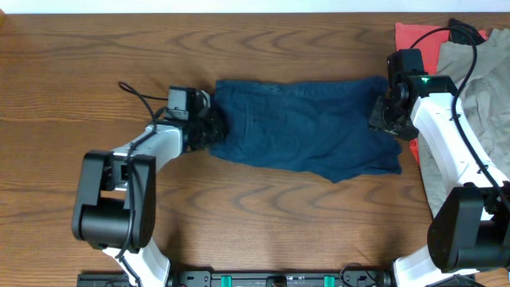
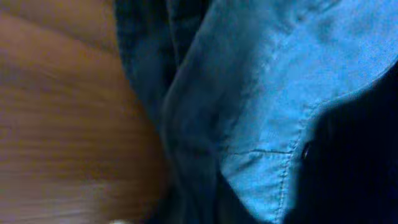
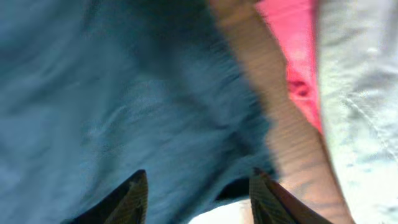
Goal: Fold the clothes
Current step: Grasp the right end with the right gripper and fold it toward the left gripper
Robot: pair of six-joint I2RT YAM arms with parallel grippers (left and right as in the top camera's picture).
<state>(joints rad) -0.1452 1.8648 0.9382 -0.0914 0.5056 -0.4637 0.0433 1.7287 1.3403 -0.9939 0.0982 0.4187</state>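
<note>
The dark navy shorts (image 1: 303,127) lie spread flat across the middle of the table, with the long side running left to right. My left gripper (image 1: 209,127) is at their left end, where the cloth bunches into it. In the left wrist view the shorts (image 2: 267,81) fill the right part of the frame and hide the fingers, which look shut on them. My right gripper (image 1: 384,113) is at the right end. In the right wrist view its fingers (image 3: 199,186) are spread open over the edge of the shorts (image 3: 124,93), holding nothing.
A coral-red cloth (image 1: 418,36) and a khaki-grey garment (image 1: 478,88) lie at the right edge, close beside the right arm. Both show in the right wrist view, the red cloth (image 3: 289,56) and the grey garment (image 3: 360,93). Wooden table (image 1: 279,231) lies in front.
</note>
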